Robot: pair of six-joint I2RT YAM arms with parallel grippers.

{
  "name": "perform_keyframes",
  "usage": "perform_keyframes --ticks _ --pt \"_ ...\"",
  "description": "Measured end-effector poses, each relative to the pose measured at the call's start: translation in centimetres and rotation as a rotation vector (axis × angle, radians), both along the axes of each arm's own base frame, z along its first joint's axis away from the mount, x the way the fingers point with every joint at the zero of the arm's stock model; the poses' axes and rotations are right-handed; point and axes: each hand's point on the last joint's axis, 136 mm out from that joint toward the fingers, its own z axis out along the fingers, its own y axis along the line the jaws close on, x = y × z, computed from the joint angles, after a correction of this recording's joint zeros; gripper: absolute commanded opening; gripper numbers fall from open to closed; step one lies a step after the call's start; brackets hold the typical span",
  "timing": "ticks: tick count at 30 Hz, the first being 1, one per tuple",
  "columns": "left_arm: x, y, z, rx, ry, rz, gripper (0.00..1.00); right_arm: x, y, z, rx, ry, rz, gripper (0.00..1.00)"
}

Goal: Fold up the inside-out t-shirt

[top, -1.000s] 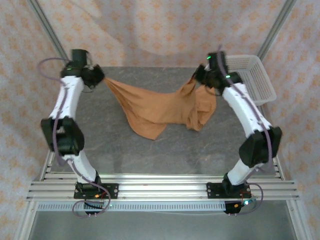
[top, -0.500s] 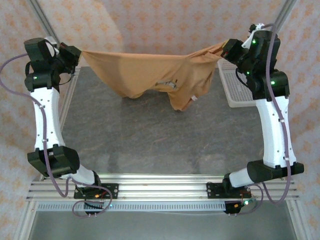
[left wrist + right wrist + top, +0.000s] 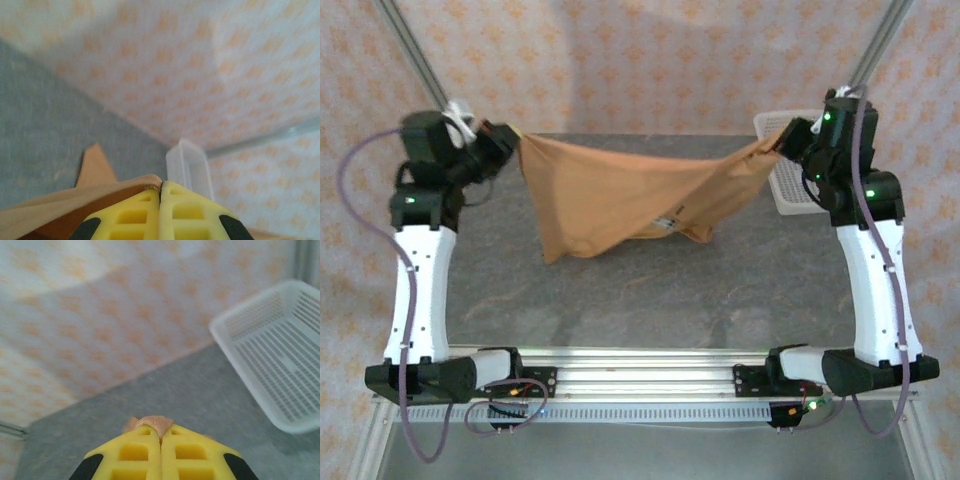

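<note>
The left gripper (image 3: 508, 138) is closed tight on one corner of the inside-out t-shirt (image 3: 620, 195). In the left wrist view its yellow fingers (image 3: 190, 210) meet with only a thin fold of tan cloth pinched between them. It is raised above the far left corner of the table (image 3: 620, 300). The right gripper (image 3: 782, 140) is clamped the same way on the opposite corner, with a small tuft of fabric showing at its fingertips (image 3: 135, 455), and it is held high over the far right edge, just beside the white mesh basket (image 3: 790, 190). The two grips are set wide apart and lifted, so the shirt hangs between them as a stretched sheet with its upper edge drawn nearly taut. Its loose lower part sags toward the middle of the table, lowest on the left. I cannot tell whether that low corner touches the surface. A small white label (image 3: 670, 221) shows near the bottom hem. This spread looks meant to shake out bunching and open the garment flat, so that it can be laid down squarely on the table before any fold is made. The folding itself appears not yet begun.
</note>
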Motion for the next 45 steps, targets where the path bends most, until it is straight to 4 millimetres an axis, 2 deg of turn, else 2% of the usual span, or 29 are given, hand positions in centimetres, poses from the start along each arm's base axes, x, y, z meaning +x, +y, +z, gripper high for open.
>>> perform_keyframes --ticks 1,3,6,9,12,19,20,21,23,24,26,28,30,33,37,39,45 --pt "0.2 -0.9 -2.4 0.002 0.049 -0.023 0.00 0.3 -0.8 -1.8 -0.002 0.043 -0.025 0.00" --pt "1.5 -2.1 -8.3 0.009 0.183 -0.052 0.00 1.4 -2.6 -6.7 0.001 0.163 -0.085 0.00" --pt "4.1 -2.4 -16.7 0.033 0.377 -0.058 0.00 3.1 -4.6 -13.3 0.010 0.330 -0.150 0.00" --pt "5.6 -2.5 -22.9 0.063 0.512 -0.067 0.00 4.3 -5.1 -17.6 0.018 0.439 -0.165 0.00" --pt "7.1 -3.2 -26.6 0.090 0.584 -0.100 0.00 4.9 -4.5 -19.1 0.040 0.470 -0.147 0.00" --pt "12.8 -6.3 -32.4 0.143 0.633 -0.192 0.00 5.8 -3.9 -19.4 0.074 0.443 -0.127 0.00" --pt "13.4 -6.5 -33.3 0.149 0.643 -0.197 0.02 5.8 -3.9 -19.6 0.077 0.445 -0.125 0.00" --pt "14.1 -6.5 -34.0 0.156 0.649 -0.199 0.19 5.8 -3.8 -19.9 0.079 0.448 -0.122 0.00" --pt "15.1 -6.4 -34.9 0.173 0.653 -0.203 0.45 5.8 -3.7 -20.4 0.086 0.459 -0.118 0.00" --pt "15.3 -6.3 -35.1 0.178 0.655 -0.202 0.53 5.8 -3.6 -20.5 0.088 0.462 -0.115 0.00" --pt "15.5 -6.1 -35.0 0.193 0.653 -0.208 0.58 5.9 -3.4 -21.0 0.094 0.470 -0.107 0.00" --pt "15.4 -6.0 -34.4 0.210 0.644 -0.213 0.57 5.9 -3.4 -21.2 0.097 0.476 -0.104 0.00" --pt "14.9 -5.7 -33.5 0.237 0.629 -0.212 0.46 6.0 -3.3 -21.3 0.100 0.475 -0.100 0.00" --pt "12.7 -5.4 -31.6 0.263 0.609 -0.228 0.34 6.1 -3.0 -21.3 0.104 0.473 -0.090 0.00" --pt "9.7 -5.3 -29.5 0.272 0.578 -0.243 0.33 6.2 -2.5 -21.2 0.106 0.469 -0.075 0.00" --pt "8.7 -5.3 -29.7 0.270 0.578 -0.247 0.33 6.2 -2.3 -21.2 0.106 0.468 -0.070 0.00" --pt "7.1 -5.4 -33.2 0.263 0.650 -0.263 0.34 6.3 -1.4 -21.2 0.104 0.466 -0.050 0.00"
